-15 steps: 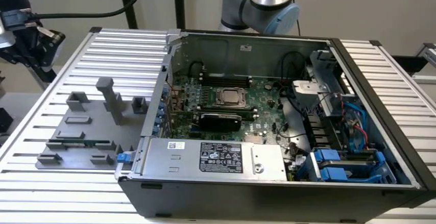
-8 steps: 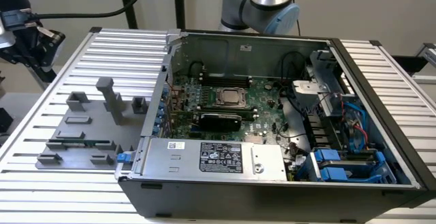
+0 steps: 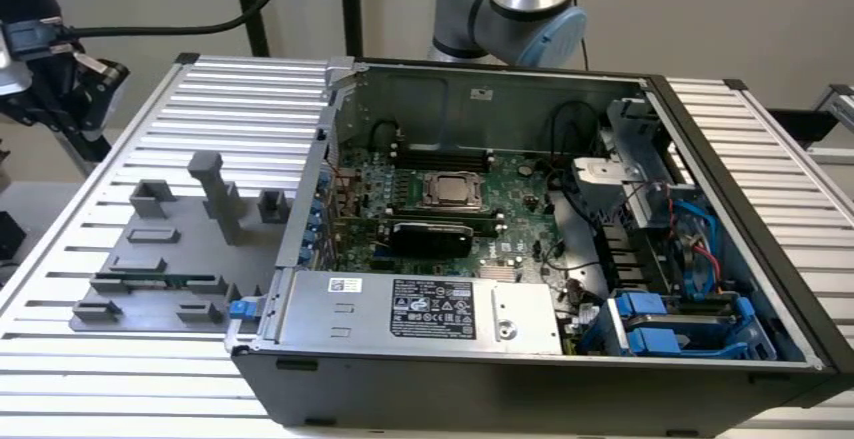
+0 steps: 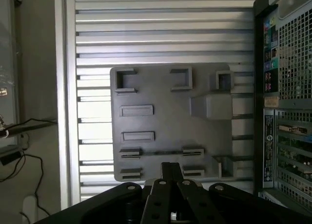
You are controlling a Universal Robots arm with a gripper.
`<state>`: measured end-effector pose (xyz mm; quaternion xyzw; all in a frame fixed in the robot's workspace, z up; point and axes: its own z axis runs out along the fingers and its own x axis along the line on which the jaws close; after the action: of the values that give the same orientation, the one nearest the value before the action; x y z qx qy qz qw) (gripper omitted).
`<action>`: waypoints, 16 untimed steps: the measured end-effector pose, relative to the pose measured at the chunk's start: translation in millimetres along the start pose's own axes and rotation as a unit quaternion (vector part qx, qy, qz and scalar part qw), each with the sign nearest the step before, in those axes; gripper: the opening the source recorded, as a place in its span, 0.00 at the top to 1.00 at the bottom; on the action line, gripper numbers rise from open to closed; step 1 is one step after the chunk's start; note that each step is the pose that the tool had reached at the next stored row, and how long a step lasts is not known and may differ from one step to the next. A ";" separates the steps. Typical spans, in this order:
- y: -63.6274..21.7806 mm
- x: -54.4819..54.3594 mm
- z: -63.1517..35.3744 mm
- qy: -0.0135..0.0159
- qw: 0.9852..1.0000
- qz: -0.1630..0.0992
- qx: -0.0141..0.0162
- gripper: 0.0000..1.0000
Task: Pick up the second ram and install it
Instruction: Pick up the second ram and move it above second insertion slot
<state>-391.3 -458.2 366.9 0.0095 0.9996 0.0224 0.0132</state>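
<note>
The second ram [image 3: 167, 281] is a thin green stick standing on edge between two small holders of the grey fixture plate [image 3: 147, 249], at the exterior view's left. In the wrist view the ram [image 4: 158, 152] appears as a thin dark line across the fixture plate [image 4: 165, 121]. My gripper [image 4: 170, 168] hangs high above the plate's holder rows, fingers together with nothing between them. Its black body with a cable [image 3: 56, 74] is at the exterior view's far left, well above the table. The open computer case [image 3: 534, 249] holds the motherboard [image 3: 454, 199] with long black slots [image 3: 441, 154].
A tall grey block [image 3: 214, 194] and smaller blocks [image 3: 274, 204] rise from the fixture plate between the ram and the case wall. The ribbed metal table [image 3: 80, 359] ends close to the plate's outer side. A power supply [image 3: 427, 309] and blue drive bays [image 3: 667, 324] fill the case front.
</note>
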 end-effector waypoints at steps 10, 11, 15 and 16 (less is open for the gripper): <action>-0.2 0.1 4.0 0.004 0.996 -0.090 -0.002 1.00; -0.2 0.1 4.4 0.004 0.995 -0.100 -0.003 1.00; -0.2 0.1 6.0 0.006 0.991 -0.135 -0.004 1.00; -0.3 0.1 6.4 0.006 0.989 -0.145 -0.004 1.00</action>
<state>-391.3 -458.2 360.5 -0.1352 0.9905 0.0241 0.0100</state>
